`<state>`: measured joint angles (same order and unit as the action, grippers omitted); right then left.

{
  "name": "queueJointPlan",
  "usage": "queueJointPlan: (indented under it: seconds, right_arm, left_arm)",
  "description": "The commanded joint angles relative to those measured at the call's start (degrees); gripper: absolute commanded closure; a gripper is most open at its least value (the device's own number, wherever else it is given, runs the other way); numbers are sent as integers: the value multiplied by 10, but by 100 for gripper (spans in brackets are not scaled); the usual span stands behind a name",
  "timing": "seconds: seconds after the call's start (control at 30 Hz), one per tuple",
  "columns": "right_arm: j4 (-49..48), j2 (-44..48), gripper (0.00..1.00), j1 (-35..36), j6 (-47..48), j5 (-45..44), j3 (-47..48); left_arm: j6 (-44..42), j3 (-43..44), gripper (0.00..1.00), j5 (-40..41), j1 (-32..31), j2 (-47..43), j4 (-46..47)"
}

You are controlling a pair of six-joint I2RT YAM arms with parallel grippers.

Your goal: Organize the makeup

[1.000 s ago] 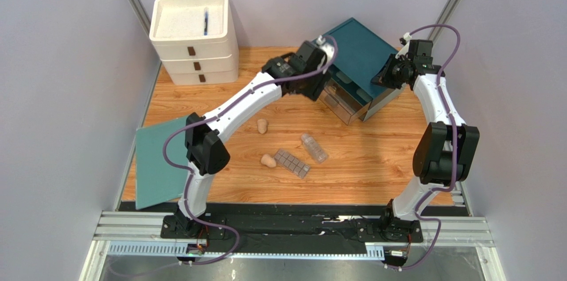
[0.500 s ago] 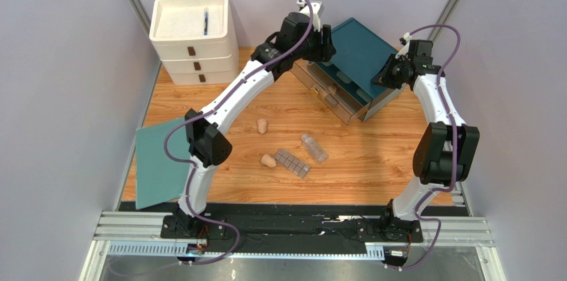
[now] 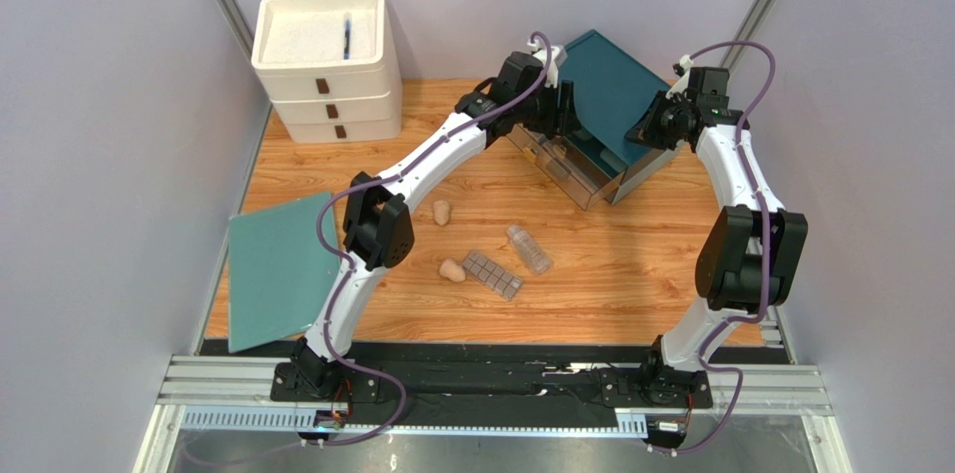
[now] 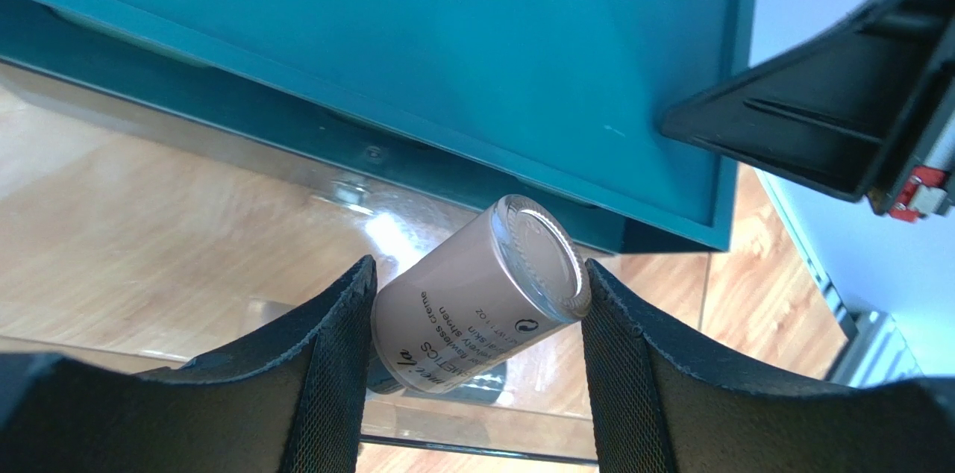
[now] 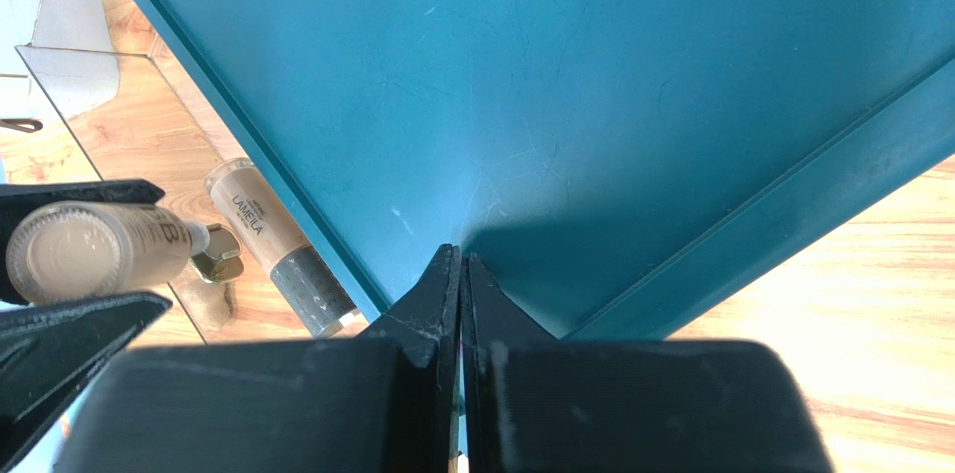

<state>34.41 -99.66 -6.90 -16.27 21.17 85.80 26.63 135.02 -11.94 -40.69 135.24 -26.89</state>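
Over the far right of the desk [image 3: 628, 272], my left fingers [image 3: 561, 121] have moved to the right since half a second ago. They were above the far left corner of the teal cabinet [image 3: 611, 76]. Now they hang over its pulled-out clear drawer [image 3: 566, 171]. The right arm has not budged, and everything loose on the desk sits where it did.

The left fingers are clamped on the dropper bottle [image 4: 471, 322], pads on both sides. It is a round body full of beige, tilted, clear thick base facing my wrist camera, small print along the side, dark cap on the other end. Below it, the beige tube [image 5: 263, 238] with its grey cap lies in the drawer.

The right fingers [image 5: 455, 272] are pressed together, tips against the cabinet's top.

Nearer, mid-desk: two sponges [image 3: 442, 211], the palette [image 3: 493, 274] and the clear bottle [image 3: 529, 249].
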Motion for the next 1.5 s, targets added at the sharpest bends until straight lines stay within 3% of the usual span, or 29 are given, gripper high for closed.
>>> queueJointPlan:
  seconds: [0.0, 0.1, 0.3, 0.37, 0.57, 0.8, 0.9, 1.13, 1.23, 1.37, 1.47]
  right_arm:
    - [79, -34, 100, 7, 14, -21, -26]
    - [80, -34, 100, 7, 13, -20, -25]
    - [80, -33, 100, 7, 14, -21, -26]
    - [82, -32, 100, 7, 16, -19, -25]
    - [81, -28, 100, 7, 13, -17, -23]
    - [77, -27, 100, 7, 8, -11, -26]
    - [73, -29, 100, 7, 7, -10, -27]
    - [67, -31, 100, 7, 3, -7, -29]
    - [65, -29, 100, 8, 1, -6, -30]
    - [62, -24, 100, 8, -1, -3, -34]
    - [57, -16, 100, 8, -2, -3, -43]
  left_arm:
    - [-5, 15, 37, -38, 0, -4, 25]
    - [-9, 16, 24, -39, 1, -8, 30]
    - [-9, 21, 15, -43, 1, -18, 33]
    - [-17, 22, 7, -42, 1, -29, 29]
    - [-83, -6, 7, -60, 1, -100, -4]
    - [-127, -151, 6, -52, 0, -214, -95]
    - [-85, -207, 8, -24, 0, -252, -150]
    - [110, -323, 12, -43, 0, -313, -206]
    - [150, -328, 13, -61, 1, -293, -241]
    - [200, -286, 12, -38, 3, -237, -359]
    - [249, -260, 13, -80, 4, -185, -398]
